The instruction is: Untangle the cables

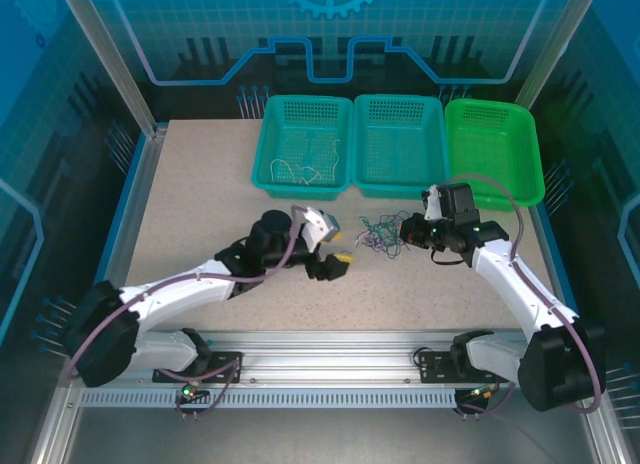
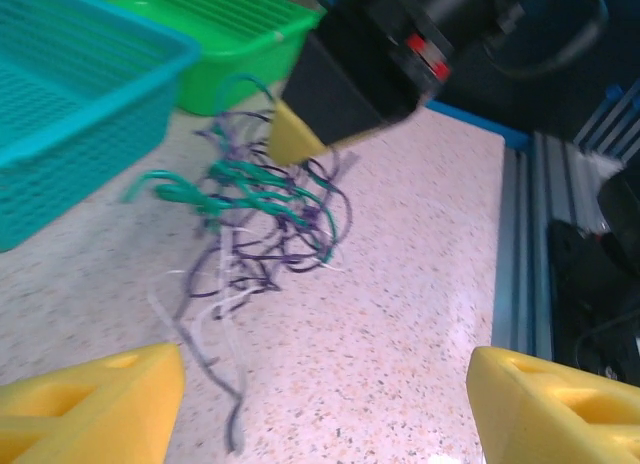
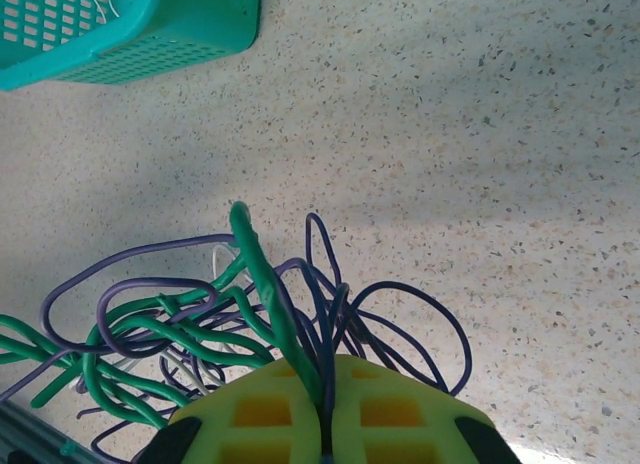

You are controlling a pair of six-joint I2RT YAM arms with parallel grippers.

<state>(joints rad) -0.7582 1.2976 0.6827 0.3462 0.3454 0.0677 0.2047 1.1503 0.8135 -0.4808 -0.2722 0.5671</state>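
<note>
The table point(image 1: 200, 184) gives me room, but the work sits close in front of the middle teal basket point(image 1: 400, 139), so a wide sweep with a wire in tow could drag it against the basket wall. I judge the two grippers to be the bigger risk, since they face each other across the pile. The left gripper point(image 2: 325, 374) hovers just short of it with its yellow fingers spread wide and nothing between them. The right gripper point(image 3: 325, 409) is on the far side, its pads pressed together on a green strand and some dark purple ones. If I close in with the left carelessly, the fingers could knock together. The cables point(image 1: 378, 236) lie in one loose knot on the table between the two grippers – green loops woven through purple, with whitish strands trailing toward the left gripper. Nothing pins the rest down, so a pull from the right would likely lift the whole knot or cinch it tighter. The thinnest whitish strands point(image 2: 215, 299) could also slip from a grip – I can barely see them.
</note>
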